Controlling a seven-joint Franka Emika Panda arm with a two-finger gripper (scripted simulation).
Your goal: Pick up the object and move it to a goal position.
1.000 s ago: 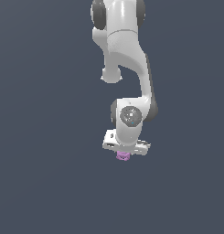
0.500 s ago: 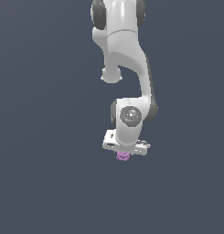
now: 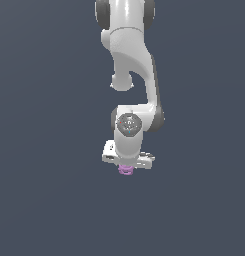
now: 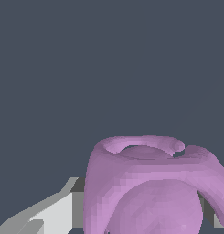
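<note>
The object [image 3: 125, 170], a tiny pinkish-purple lumpy piece, hangs just under the white hand of the arm in the exterior view. My gripper [image 3: 126, 167] is shut on it, pointing down, and only the object's lower end shows below the hand. In the wrist view the object [image 4: 150, 183] fills the near part of the picture, with a curled rim and a rounded bulge. One grey-white finger [image 4: 56, 212] presses against its side; the other finger is mostly hidden behind it. No goal marker shows in either view.
Plain dark blue-grey ground surrounds the arm [image 3: 131, 75] on all sides in both views. No other objects, containers or edges show.
The wrist and hand have shifted toward the exterior view's left, carrying the object with them. The grip looks unchanged.
</note>
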